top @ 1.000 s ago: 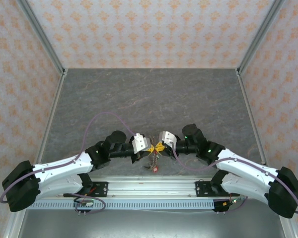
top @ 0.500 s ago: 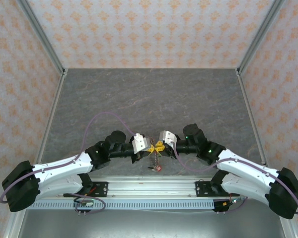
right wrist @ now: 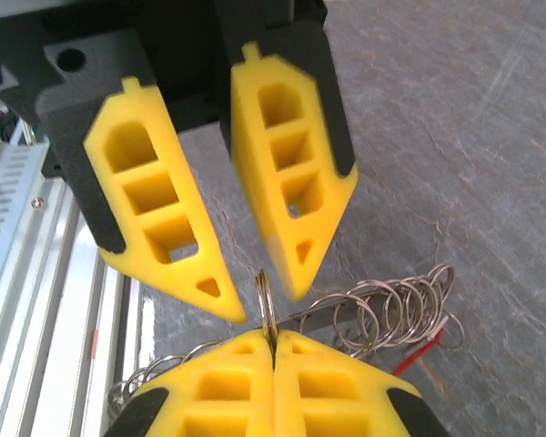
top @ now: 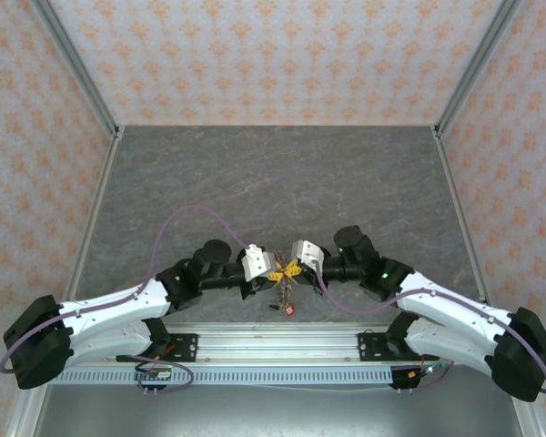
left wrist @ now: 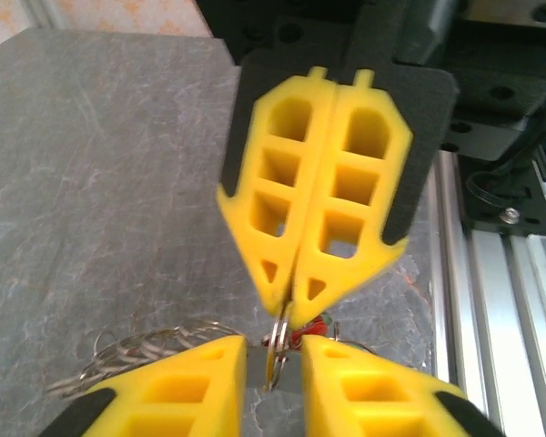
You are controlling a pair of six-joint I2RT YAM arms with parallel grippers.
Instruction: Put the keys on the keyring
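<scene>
Spanning the enclosure, grey marbled tabletop (top: pixel 273 173), orange-patterned walls (top: pixel 273 55), aluminium posts (top: pixel 77 66)

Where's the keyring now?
Right wrist view: the keyring stands edge-on, pinched in the shut jaws of the right gripper, its top between the open jaws of the left gripper; top view: centre, near edge of the table.

Yellow left gripper (left wrist: pixel 273 344) and right gripper (right wrist: pixel 273 341), silvery keyring (right wrist: pixel 396 309), grey-veined table (top: pixel 273 182), orange-patterned walls (top: pixel 273 55).
</scene>
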